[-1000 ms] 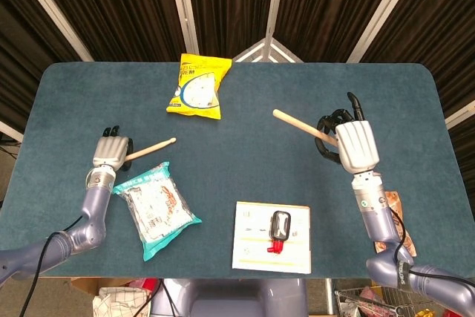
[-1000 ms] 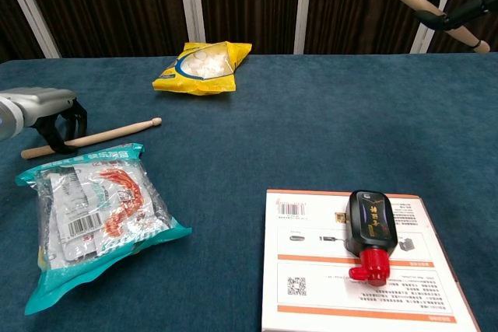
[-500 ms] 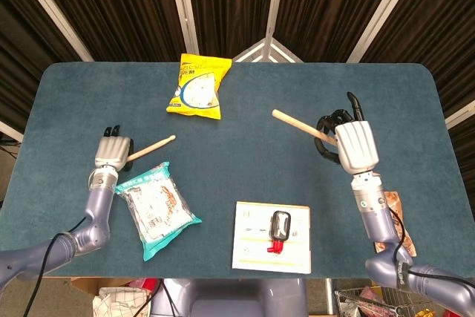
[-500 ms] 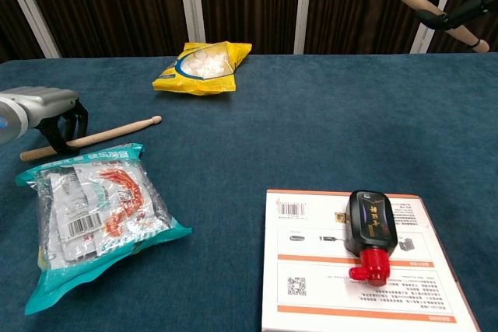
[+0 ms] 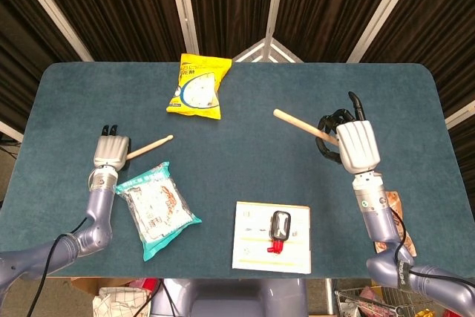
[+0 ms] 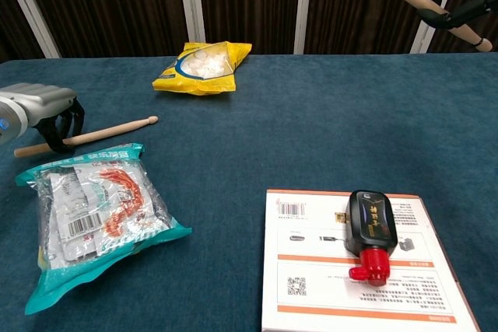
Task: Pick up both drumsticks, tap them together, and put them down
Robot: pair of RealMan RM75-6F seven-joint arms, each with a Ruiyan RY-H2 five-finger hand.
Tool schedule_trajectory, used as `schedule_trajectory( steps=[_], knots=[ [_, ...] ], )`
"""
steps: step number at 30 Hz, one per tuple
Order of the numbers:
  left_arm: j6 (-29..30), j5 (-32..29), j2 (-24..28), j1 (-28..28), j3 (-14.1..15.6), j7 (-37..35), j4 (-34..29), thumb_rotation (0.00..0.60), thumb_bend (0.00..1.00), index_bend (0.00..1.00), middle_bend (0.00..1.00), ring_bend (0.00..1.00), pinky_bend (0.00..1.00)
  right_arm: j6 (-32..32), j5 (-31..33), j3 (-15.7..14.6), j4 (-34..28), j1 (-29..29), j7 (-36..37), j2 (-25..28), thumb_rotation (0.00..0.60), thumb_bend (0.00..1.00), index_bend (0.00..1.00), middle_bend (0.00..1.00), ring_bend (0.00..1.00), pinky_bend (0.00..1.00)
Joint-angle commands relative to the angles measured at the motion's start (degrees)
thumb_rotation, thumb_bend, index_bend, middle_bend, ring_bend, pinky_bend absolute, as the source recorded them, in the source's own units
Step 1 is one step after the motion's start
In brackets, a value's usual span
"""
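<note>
At the right of the head view, the right hand has its dark fingers closed around the tip end of one drumstick, and the stick is raised off the table with its free end pointing to the upper left. The chest view shows this same stick crossing the upper right corner, high above the cloth. At the left of the frame, the left hand has its fingers curled around the butt of the second drumstick. In the chest view this stick looks very low, with its tip near or on the table, so I cannot tell if it is already lifted.

I judge both sticks to be light, stiff wood, smooth and round, so they may roll or slip inside a loose grip. Holding near the thick end, as the left hand does, leaves the long thin part free for tapping.

Below the left stick lies a teal snack pack with a barcode; its print is too small to read. A yellow bag is at the upper middle, with writing I cannot read. At the lower middle, a white box with barcode and QR code carries a black device with gold characters, not legible.
</note>
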Motion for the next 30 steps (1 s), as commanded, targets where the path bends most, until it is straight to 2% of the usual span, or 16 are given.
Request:
schedule_trajectory(
  steps=[1,9,24,30],
  knots=[
    [0.64,0.44,-0.38,0.07,0.01,0.36,0.45,0.6,0.49,0.58,0.6,0.07,0.0,0.1,0.07,0.02,-0.02,-0.12,0.01,0.09,0.6,0.45,0.72,0.63,0.38,0.0],
    [2.01,3.57,-0.73,0.71,-0.07,-1.17,0.97,0.6,0.53,0.6,0.62,0.08,0.0,0.29,-0.14,-0.05,-0.32,-0.25,-0.26,0.2,0.6,0.45,0.72,0.63,0.38,0.0],
    [3.01,8.38,0.05,2.02,-0.26,-4.14,0.9,0.6,0.55,0.62,0.63,0.09,0.0,0.06,-0.14,-0.03,-0.53,-0.14,-0.69,0.13,0.6,0.45,0.72,0.63,0.38,0.0],
    [4.87,14.0,0.66,2.74,0.4,-8.03,0.28,0.6,0.55,0.62,0.63,0.1,0.0,0.14,0.04,0.24,-0.8,-0.1,-0.81,0.16,0.6,0.45,0.72,0.63,0.38,0.0]
  ],
)
